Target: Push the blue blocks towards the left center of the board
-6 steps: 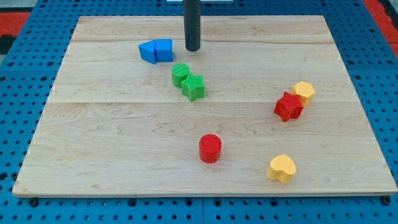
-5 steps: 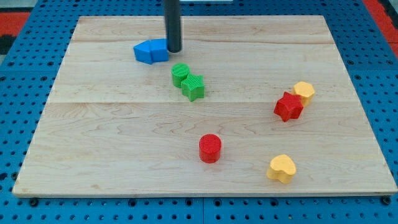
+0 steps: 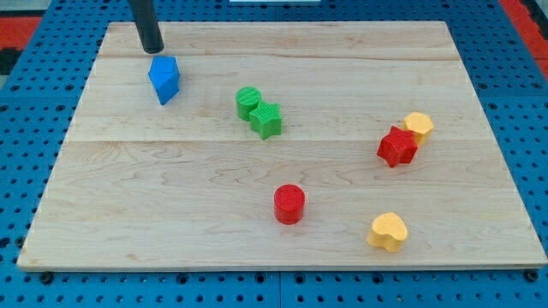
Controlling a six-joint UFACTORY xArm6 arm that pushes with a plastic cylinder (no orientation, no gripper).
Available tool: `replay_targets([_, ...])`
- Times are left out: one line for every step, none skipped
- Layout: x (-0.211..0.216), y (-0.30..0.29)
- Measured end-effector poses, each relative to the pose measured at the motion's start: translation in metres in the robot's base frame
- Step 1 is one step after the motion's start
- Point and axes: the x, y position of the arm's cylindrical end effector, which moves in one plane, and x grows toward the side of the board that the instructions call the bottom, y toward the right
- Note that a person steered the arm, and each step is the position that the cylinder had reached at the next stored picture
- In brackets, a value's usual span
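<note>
The blue blocks (image 3: 163, 79) sit in the upper left part of the wooden surface (image 3: 171, 214), pressed together so closely that they read as one lump whose separate shapes cannot be made out; its long axis runs roughly from 12 to 6 o'clock, tapering to a point aimed at about 6 o'clock. My tip (image 3: 152, 49) stands just beside the lump at its 11 o'clock, close to its top edge; whether they touch cannot be told. The rod carries no fingers, so nothing is grasped. At the lump's 4 o'clock, near the surface's middle, a green cylinder (image 3: 247, 102) touches a green star-like block (image 3: 266, 120). Further off toward 4 o'clock lie a red cylinder (image 3: 289, 204), a red star (image 3: 397, 146) touching a yellow block (image 3: 419, 126), and a yellow heart (image 3: 388, 231).
</note>
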Motion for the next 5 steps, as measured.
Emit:
replay_targets([0.021,0.03])
replay_targets([0.033,0.054])
replay_targets([0.07,0.038])
replay_targets([0.101,0.04])
replay_targets([0.085,0.128])
